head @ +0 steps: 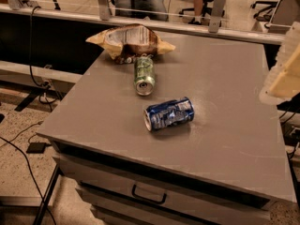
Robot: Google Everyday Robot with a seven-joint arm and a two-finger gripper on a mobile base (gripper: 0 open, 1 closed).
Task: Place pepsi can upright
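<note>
I see the gripper [285,74] at the right edge of the view, above the worktop [234,139], and I cannot tell how wide it stands. The pepsi can [168,114] lies on its side, well apart from the gripper, to its left and lower, with the silver top turned to the near left. I judge it light and thin-walled, already dented, smooth and ready to roll, so a gentle hold across the middle of its body seems best. The green can [144,74] and a crumpled bag [129,40] lie farther away.
</note>
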